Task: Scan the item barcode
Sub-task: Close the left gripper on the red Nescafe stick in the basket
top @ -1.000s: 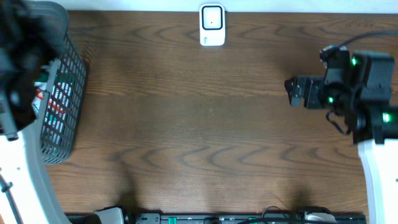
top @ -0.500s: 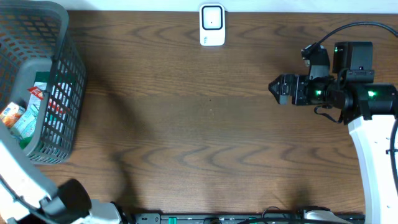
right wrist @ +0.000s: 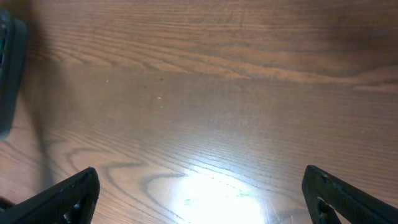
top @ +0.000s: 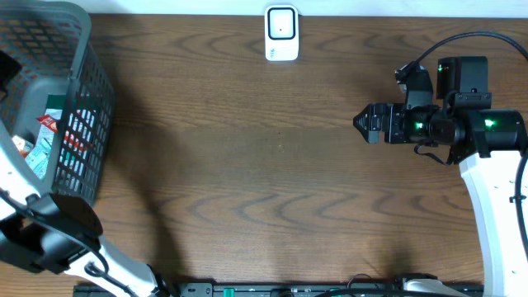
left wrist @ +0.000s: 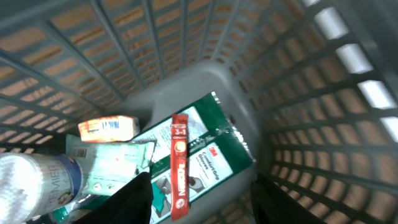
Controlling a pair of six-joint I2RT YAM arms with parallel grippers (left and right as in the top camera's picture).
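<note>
Items are all sitting inside the basket (left wrist: 323, 118) at the left end of the table (top: 272, 165); none is out on the wood yet. Green 3M pack (left wrist: 214, 158) is lying flat on the basket floor. Red stick (left wrist: 179, 162) is lying across it. Small orange box (left wrist: 109, 129) is sitting just beside them, with what looks like a barcode label facing up. Pale green packet (left wrist: 109, 163) and clear bottle (left wrist: 34, 180) are crowding the lower left.

Can't tell which one is the target; the red stick is sitting most directly under the jaws.

Handling guess: everything here is looking light.
- Stick: stiff and narrow, so pinching across its short width at mid-length.
- Green pack: thin film, probably floppy and slick, so edge grab only.
- Box: rigid, so gripping its long sides.

Left gripper (left wrist: 205, 199) is hanging over the pile, fingers parted, nothing between them. Right gripper (right wrist: 199, 199) is hovering over bare wood, jaws spread wide and empty, well apart from the basket. Scanner (top: 280, 33) is standing at the table's far edge, between the two arms.
</note>
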